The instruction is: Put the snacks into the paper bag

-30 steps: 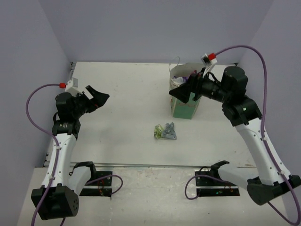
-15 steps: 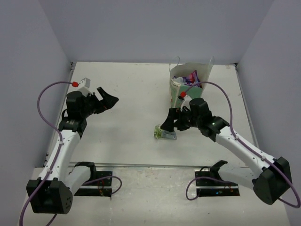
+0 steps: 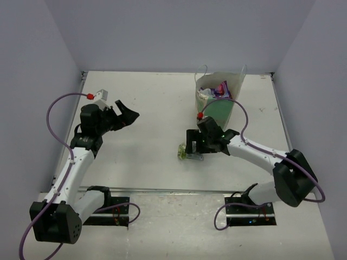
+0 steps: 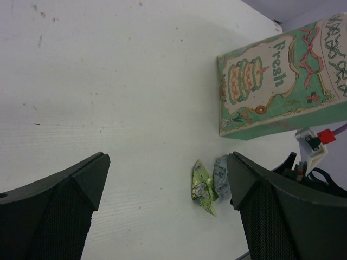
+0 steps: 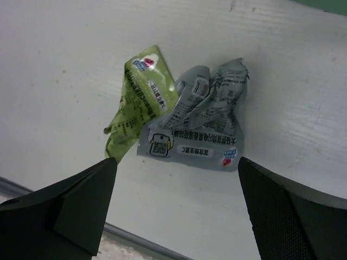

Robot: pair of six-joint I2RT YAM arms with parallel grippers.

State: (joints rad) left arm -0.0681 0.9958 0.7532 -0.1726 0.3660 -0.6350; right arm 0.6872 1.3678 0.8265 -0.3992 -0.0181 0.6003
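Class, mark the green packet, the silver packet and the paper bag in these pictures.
green packet (image 5: 138, 103), right wrist view, middle of its crinkled foil face.
silver packet (image 5: 198, 127), right wrist view, centre of its creased printed face.
paper bag (image 4: 274, 95), left wrist view, its printed side wall.

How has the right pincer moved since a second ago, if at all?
Yes. The right pincer left the paper bag, coming nearer and down over the green packet and silver packet.
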